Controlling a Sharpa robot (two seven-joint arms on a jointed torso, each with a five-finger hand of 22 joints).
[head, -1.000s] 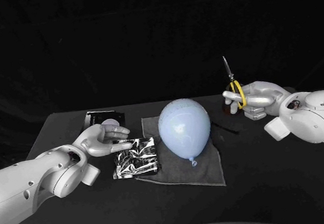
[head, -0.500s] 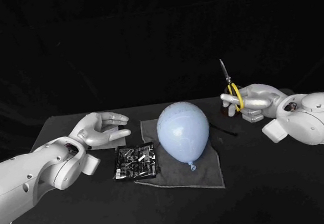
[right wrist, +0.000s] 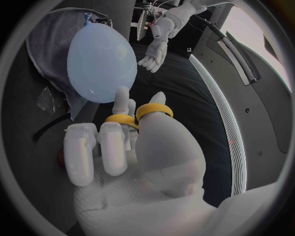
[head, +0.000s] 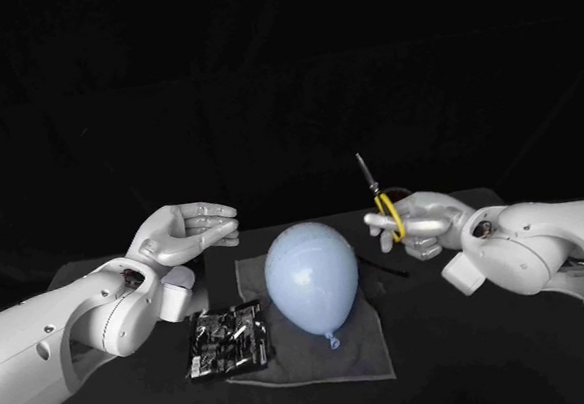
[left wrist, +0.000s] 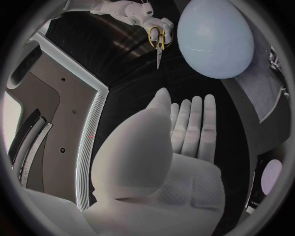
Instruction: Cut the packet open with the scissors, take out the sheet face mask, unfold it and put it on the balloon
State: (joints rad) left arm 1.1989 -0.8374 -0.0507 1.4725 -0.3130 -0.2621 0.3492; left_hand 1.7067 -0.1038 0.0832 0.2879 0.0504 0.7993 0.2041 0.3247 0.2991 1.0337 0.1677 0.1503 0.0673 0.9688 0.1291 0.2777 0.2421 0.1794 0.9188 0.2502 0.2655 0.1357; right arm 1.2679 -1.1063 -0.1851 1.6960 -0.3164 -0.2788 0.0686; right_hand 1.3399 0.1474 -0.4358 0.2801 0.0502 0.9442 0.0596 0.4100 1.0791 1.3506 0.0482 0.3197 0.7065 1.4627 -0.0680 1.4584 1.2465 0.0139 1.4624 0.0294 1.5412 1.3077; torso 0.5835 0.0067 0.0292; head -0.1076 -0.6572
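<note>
Right hand grips yellow-handled scissors; smooth oval balloon on cloth.

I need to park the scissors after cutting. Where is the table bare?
Bare table lies right of the cloth, beneath the right arm, and along the near side in front of the cloth. The middle is crowded: the balloon sits on the cloth, the packet at its left edge beside the left arm.
</note>
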